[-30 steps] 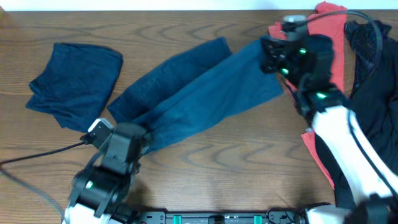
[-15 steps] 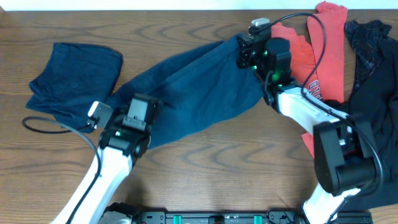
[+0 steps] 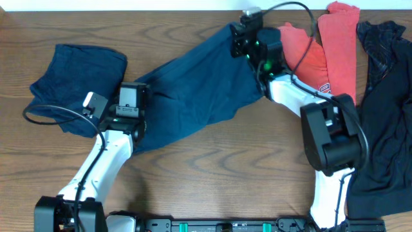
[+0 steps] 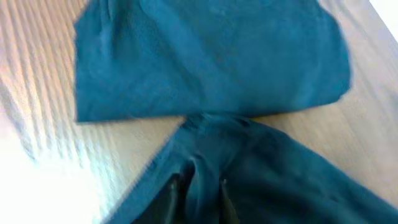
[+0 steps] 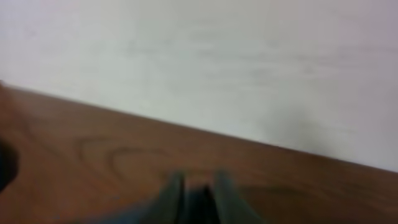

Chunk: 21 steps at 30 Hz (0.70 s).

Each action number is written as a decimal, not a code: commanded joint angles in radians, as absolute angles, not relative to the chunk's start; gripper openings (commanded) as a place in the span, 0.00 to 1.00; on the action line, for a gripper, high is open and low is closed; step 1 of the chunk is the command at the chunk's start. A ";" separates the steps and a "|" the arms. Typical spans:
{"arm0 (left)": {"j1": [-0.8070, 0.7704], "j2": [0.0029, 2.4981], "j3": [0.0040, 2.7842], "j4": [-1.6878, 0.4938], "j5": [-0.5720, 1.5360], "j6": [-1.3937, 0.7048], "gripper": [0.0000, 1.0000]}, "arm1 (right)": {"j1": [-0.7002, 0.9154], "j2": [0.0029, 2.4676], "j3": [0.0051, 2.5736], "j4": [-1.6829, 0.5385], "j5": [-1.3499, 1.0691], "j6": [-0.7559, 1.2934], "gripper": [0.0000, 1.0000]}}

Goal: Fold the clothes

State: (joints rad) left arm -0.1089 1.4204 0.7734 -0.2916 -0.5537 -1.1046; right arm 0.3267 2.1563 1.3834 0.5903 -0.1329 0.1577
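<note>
A long navy-blue garment [image 3: 193, 90] lies stretched across the table from lower left to upper right. My left gripper [image 3: 129, 96] is slightly open and opening at its left end; the left wrist view shows the fingers [image 4: 174, 199] around a fold of navy cloth [image 4: 261, 180]. My right gripper [image 3: 239, 35] is slightly open and opening at its upper right end near the table's far edge; the right wrist view is blurred, with dark cloth between the fingers [image 5: 174, 190]. A second navy garment [image 3: 77, 80], folded, lies at the far left and fills the top of the left wrist view [image 4: 211, 56].
Red clothes [image 3: 322, 45] lie at the upper right, beside a black garment [image 3: 386, 96] along the right edge. A white wall [image 5: 217, 56] stands just beyond the table's far edge. A black cable [image 3: 45, 116] loops by the left arm.
Both grippers have moved up and to the left with the navy garment, dragging it away from the red clothes toward the folded garment. The red clothes are now more exposed.
</note>
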 commanded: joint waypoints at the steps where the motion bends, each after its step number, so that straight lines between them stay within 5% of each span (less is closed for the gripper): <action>1: -0.095 1.430 0.767 -0.296 -0.583 -1.049 0.39 | 0.322 2.197 1.433 0.589 -0.066 0.132 0.41; 2: -0.094 1.429 0.767 -0.294 -0.583 -1.018 0.49 | 0.320 2.197 1.433 0.579 -0.049 0.131 0.77; 3: -0.094 1.428 0.768 -0.292 -0.583 -0.986 0.58 | 0.316 2.196 1.433 0.562 -0.037 0.129 0.99; 9: -0.094 1.377 0.789 -0.281 -0.572 -0.773 0.62 | 0.266 2.088 1.433 0.263 -0.034 0.126 0.99; 21: -0.096 1.289 0.787 -0.324 -0.135 -0.647 0.62 | 0.217 1.945 1.415 -0.501 -0.198 0.209 0.98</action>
State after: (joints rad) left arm -0.0956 1.2648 0.7773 -0.3119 -0.2394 -0.6888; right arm 0.2108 1.9240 1.4288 -0.4507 -0.1032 0.1448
